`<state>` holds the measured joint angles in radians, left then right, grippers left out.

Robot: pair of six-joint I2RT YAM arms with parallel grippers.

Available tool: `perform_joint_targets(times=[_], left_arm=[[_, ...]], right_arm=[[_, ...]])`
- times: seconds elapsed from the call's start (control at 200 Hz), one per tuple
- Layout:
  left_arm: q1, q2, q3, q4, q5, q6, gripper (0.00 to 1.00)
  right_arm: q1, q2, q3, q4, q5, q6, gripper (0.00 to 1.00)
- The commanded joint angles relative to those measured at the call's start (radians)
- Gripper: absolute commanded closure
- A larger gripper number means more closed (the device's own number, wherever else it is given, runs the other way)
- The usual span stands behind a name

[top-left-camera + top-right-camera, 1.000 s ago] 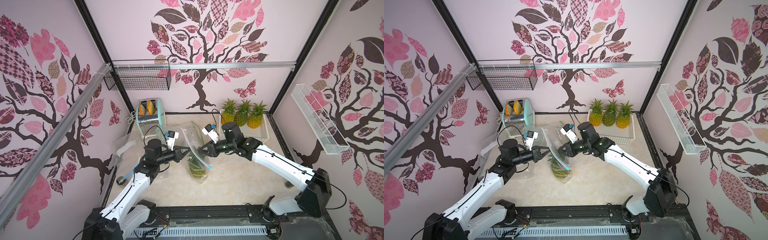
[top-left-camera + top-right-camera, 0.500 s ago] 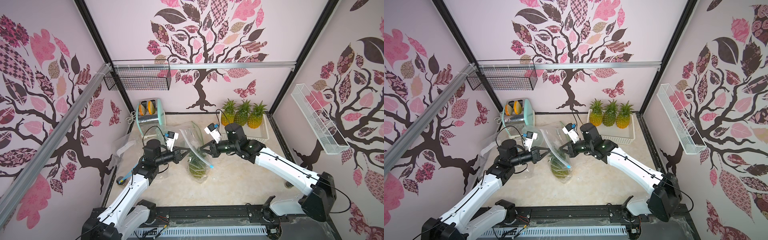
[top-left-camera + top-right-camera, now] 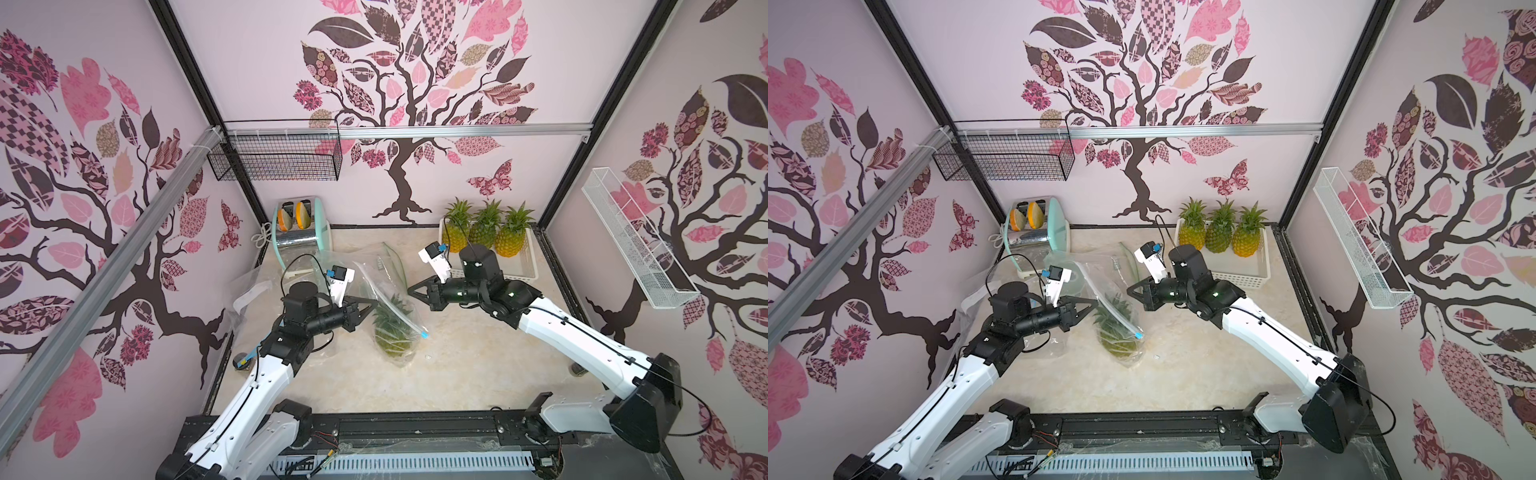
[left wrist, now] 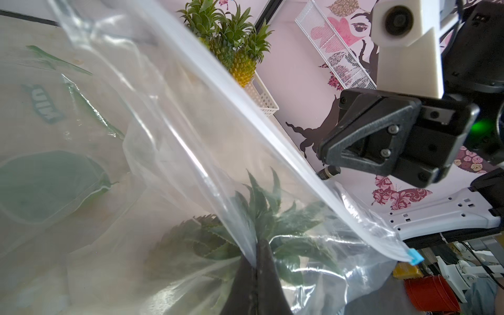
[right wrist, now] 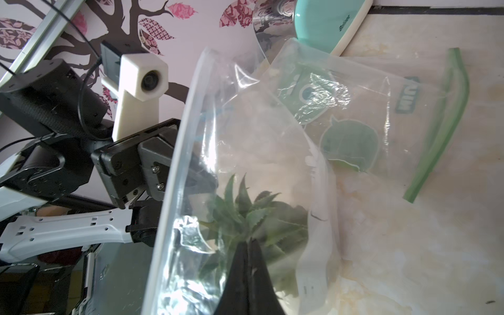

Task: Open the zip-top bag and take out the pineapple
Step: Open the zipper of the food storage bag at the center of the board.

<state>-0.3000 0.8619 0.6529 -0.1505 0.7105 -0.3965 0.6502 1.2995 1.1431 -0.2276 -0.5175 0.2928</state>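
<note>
A clear zip-top bag (image 3: 405, 316) stands mid-table with a pineapple (image 3: 392, 338) inside, leaves up. Its white zip rim runs slantwise to a blue slider (image 3: 424, 333). My left gripper (image 3: 371, 307) is shut on the bag's film just below the rim, which the left wrist view shows pinched at the tips (image 4: 256, 245). My right gripper (image 3: 409, 289) is shut just off the bag's other side. In the left wrist view the right gripper (image 4: 319, 154) sits a little off the rim with nothing visible between its fingers. The right wrist view looks over the shut tips (image 5: 246, 240) at the pineapple's crown (image 5: 245, 207).
An empty bag with a green zip (image 5: 441, 117) lies flat behind the standing one. A white basket (image 3: 521, 272) at the back right holds three pineapples (image 3: 484, 235). A toaster (image 3: 301, 232) stands at the back left, crumpled clear plastic (image 3: 249, 291) beside my left arm.
My right gripper has closed fully and drawn back a little to the right, off the bag. My left gripper keeps its hold, and the bag stands as before.
</note>
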Motion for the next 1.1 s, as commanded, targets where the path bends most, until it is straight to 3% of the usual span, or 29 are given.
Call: perform_joint_targets(times=[0.0, 0.13, 0.21, 0.35, 0.435, 0.625, 1.095], left_arm=[[0.025, -0.035, 0.037, -0.031, -0.006, 0.044, 1.00], [0.064, -0.047, 0.028, -0.035, 0.021, 0.041, 1.00], [0.079, -0.046, 0.024, -0.016, 0.040, 0.027, 1.00], [0.080, -0.024, 0.019, 0.045, 0.071, -0.003, 1.00], [0.080, -0.003, 0.017, 0.088, 0.082, -0.022, 1.00], [0.072, 0.037, 0.021, 0.168, 0.102, -0.062, 1.00], [0.028, 0.053, 0.021, 0.196, 0.093, -0.075, 1.00]], right_arm=[[-0.018, -0.037, -0.014, -0.024, 0.025, -0.004, 1.00], [-0.030, -0.051, -0.026, -0.040, 0.026, -0.015, 1.00], [-0.031, -0.045, -0.024, -0.037, -0.045, -0.022, 1.00], [-0.030, 0.002, 0.004, -0.042, -0.146, -0.023, 0.58], [-0.025, 0.053, 0.038, -0.055, -0.202, -0.021, 0.50], [0.044, 0.115, 0.081, -0.036, -0.205, -0.019, 0.45], [0.107, 0.179, 0.079, 0.077, -0.194, 0.064, 0.43]])
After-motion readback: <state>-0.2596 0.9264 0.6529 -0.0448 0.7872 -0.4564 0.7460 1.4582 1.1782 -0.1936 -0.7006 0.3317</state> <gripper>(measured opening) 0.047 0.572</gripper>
